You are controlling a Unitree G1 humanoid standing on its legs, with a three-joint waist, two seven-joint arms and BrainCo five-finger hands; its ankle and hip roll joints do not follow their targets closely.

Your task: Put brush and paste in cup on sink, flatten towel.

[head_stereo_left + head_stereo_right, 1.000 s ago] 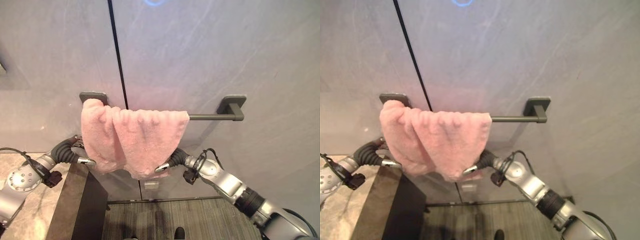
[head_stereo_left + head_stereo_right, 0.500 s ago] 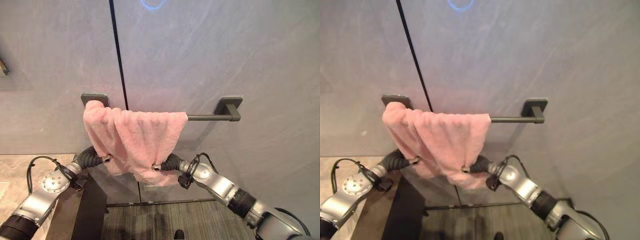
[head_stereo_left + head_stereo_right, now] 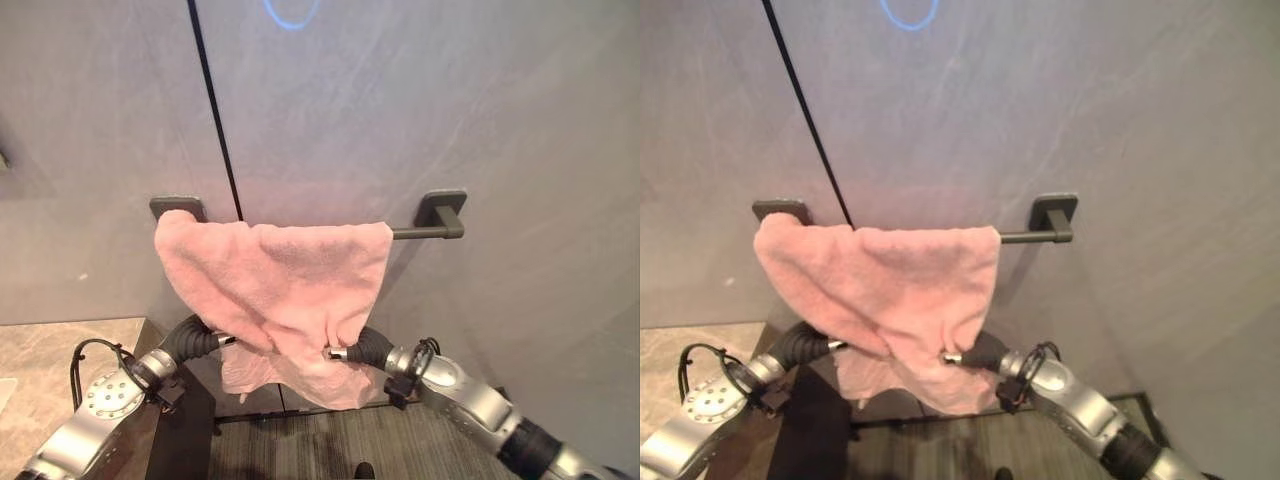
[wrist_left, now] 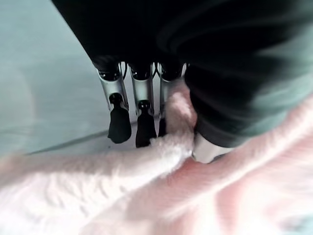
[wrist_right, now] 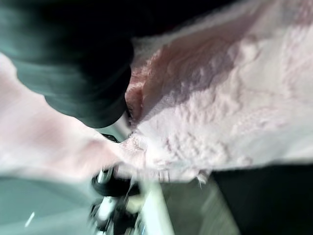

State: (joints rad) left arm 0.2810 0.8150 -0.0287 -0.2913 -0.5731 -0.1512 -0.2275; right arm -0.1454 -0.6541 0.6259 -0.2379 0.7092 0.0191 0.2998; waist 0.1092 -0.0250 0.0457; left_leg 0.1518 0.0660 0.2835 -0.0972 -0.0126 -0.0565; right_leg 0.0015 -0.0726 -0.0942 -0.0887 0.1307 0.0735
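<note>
A pink towel (image 3: 280, 280) hangs over a dark bar (image 3: 415, 233) on the grey wall, spread from the left bracket (image 3: 176, 206) most of the way to the right bracket (image 3: 441, 210). My left hand (image 3: 197, 340) reaches under its lower left edge. In the left wrist view a fold of towel (image 4: 166, 149) sits pinched between the straight fingers (image 4: 143, 125) and the thumb (image 4: 208, 149). My right hand (image 3: 362, 350) holds the lower right part, where creases pull toward it. The towel (image 5: 220, 112) drapes over that hand (image 5: 88, 73) in the right wrist view.
A marble countertop (image 3: 60, 350) lies at lower left, with a dark cabinet side (image 3: 188, 440) below its edge. Striped flooring (image 3: 320, 450) shows under the towel. A black vertical seam (image 3: 210, 110) runs down the wall just right of the left bracket.
The towel has spread wider along the bar and its bunched folds have opened. Both hands have closed in on its lower edge and taken hold. The camera has shifted a little.
</note>
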